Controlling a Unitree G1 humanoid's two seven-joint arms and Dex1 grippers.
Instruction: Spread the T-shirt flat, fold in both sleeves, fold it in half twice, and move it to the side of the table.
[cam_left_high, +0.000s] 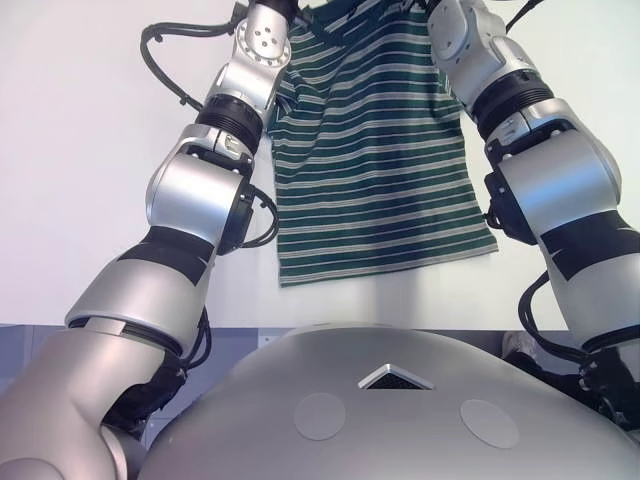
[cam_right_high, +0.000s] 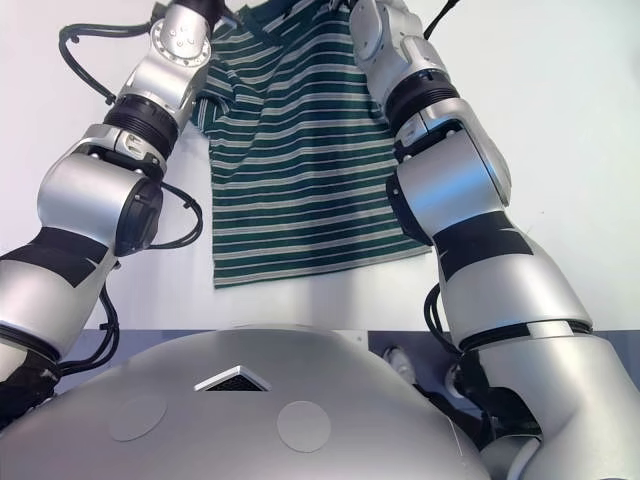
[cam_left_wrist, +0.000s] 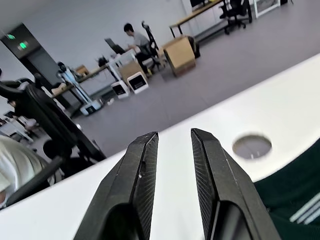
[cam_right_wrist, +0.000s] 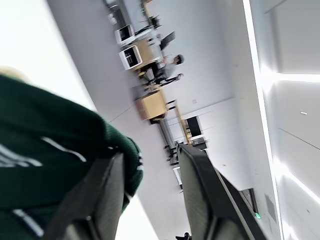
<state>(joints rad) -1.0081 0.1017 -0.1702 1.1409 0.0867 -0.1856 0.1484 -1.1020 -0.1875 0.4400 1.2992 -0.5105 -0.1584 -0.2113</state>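
The T-shirt (cam_left_high: 375, 170), dark green with thin white stripes, lies mostly flat on the white table (cam_left_high: 80, 200) with its hem toward me and a few wrinkles. Both arms stretch along its two sides to its far collar end. In the left wrist view my left gripper (cam_left_wrist: 174, 134) stands open above the table with nothing between its fingers; a corner of the T-shirt (cam_left_wrist: 295, 200) lies just beside it. In the right wrist view my right gripper (cam_right_wrist: 150, 152) is open, and a bunched edge of the T-shirt (cam_right_wrist: 60, 145) pushes in against one finger (cam_right_wrist: 107, 185).
A round cable hole (cam_left_wrist: 252, 146) sits in the table near its far edge, close to the left gripper. Bare white table stretches on both sides of the shirt (cam_left_high: 570, 60). Beyond the table are office desks, boxes (cam_left_wrist: 179, 54) and chairs.
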